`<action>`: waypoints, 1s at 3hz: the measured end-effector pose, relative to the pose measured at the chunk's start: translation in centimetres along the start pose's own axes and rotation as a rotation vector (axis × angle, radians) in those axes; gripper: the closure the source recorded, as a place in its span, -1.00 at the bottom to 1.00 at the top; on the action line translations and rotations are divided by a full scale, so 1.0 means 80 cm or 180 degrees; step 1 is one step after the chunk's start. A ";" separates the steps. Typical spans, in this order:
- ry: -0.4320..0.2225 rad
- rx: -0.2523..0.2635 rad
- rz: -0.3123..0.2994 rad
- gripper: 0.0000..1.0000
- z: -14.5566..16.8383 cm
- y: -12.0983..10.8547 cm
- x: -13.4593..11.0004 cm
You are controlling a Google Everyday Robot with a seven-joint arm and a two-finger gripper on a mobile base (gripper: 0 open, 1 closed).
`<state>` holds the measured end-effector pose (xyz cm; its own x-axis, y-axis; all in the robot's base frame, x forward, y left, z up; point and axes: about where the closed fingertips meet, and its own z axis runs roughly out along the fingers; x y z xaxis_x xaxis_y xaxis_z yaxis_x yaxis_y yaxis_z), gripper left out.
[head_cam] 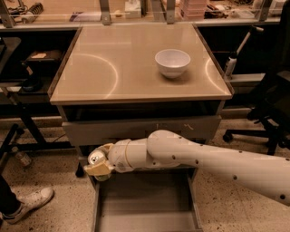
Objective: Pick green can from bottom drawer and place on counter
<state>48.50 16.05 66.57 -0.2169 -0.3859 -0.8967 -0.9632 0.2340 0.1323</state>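
Observation:
My gripper (97,163) is at the left front of the cabinet, above the left wall of the open bottom drawer (145,201), level with the middle drawer front. It is shut on the green can (96,157), whose silver pull-tab end faces out between the yellowish fingers; the can's green sides are mostly hidden. The drawer's grey floor is bare. The beige counter (122,68) lies above, with my white arm (204,158) reaching in from the right.
A white bowl (172,62) stands on the counter's right half. A cluttered bench (136,11) runs behind. An office chair (269,113) is at the right, a person's white shoe (28,204) at lower left, a stand's legs at left.

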 end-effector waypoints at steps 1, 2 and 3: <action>0.0000 0.0000 0.0000 1.00 0.000 0.000 0.000; -0.0023 -0.0036 0.0007 1.00 -0.014 0.004 -0.019; -0.0071 -0.0001 -0.0079 1.00 -0.052 0.013 -0.074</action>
<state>48.13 14.83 73.77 -0.1892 -0.3715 -0.9089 -0.9683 0.2242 0.1099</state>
